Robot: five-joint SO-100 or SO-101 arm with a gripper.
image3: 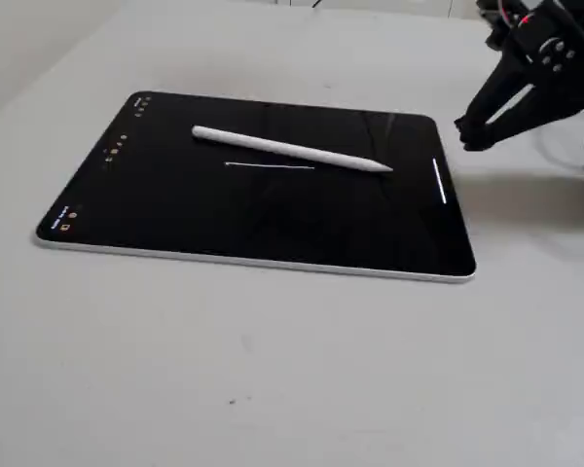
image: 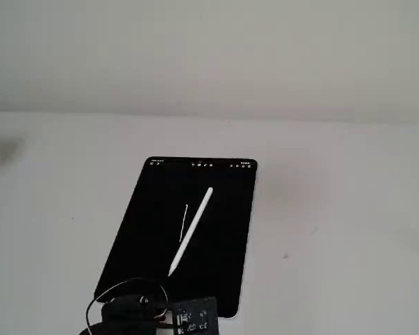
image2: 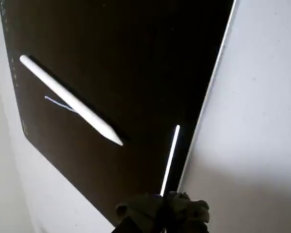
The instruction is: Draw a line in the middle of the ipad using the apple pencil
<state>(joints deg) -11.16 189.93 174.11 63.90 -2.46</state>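
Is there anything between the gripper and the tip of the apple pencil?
No object; only bare black ipad screen separates gripper and apple pencil, shown in this fixed view.

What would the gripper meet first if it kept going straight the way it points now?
Probably the ipad: the gripper hangs just off its short edge, aimed over the screen. The apple pencil lying loose on the glass comes next, tip nearest. How high the gripper is above the tablet is unclear, so it might pass above both.

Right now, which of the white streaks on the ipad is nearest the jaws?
The bright bar by the ipad's near short edge; the apple pencil and line lie mid-screen.
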